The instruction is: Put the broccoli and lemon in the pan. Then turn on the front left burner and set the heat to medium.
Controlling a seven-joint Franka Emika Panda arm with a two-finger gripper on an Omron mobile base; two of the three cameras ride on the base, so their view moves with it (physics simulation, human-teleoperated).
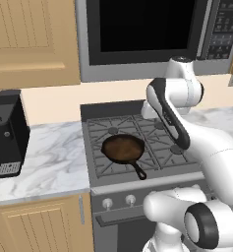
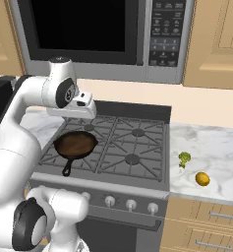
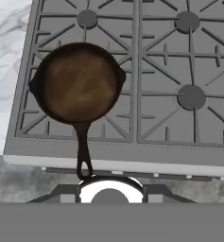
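Observation:
The pan (image 1: 123,148) (image 2: 76,144) (image 3: 78,82) sits on the stove's front left grate, its handle pointing toward the front edge. It is empty, and it covers the front left burner. The broccoli (image 2: 185,158) and the lemon (image 2: 202,178) lie on the marble counter right of the stove, with the lemon nearer the front. My gripper (image 2: 74,116) hangs above the front left of the stove, over the pan and well away from both foods. Its fingers are open, and the hand view looks straight down on the pan.
Stove knobs (image 2: 131,204) (image 1: 131,199) line the front panel. Above the stove hangs a microwave (image 1: 142,29). A black coffee machine (image 1: 7,133) stands on the left counter. The other burners (image 3: 191,96) are bare. My own arm crosses the right side of the left base view.

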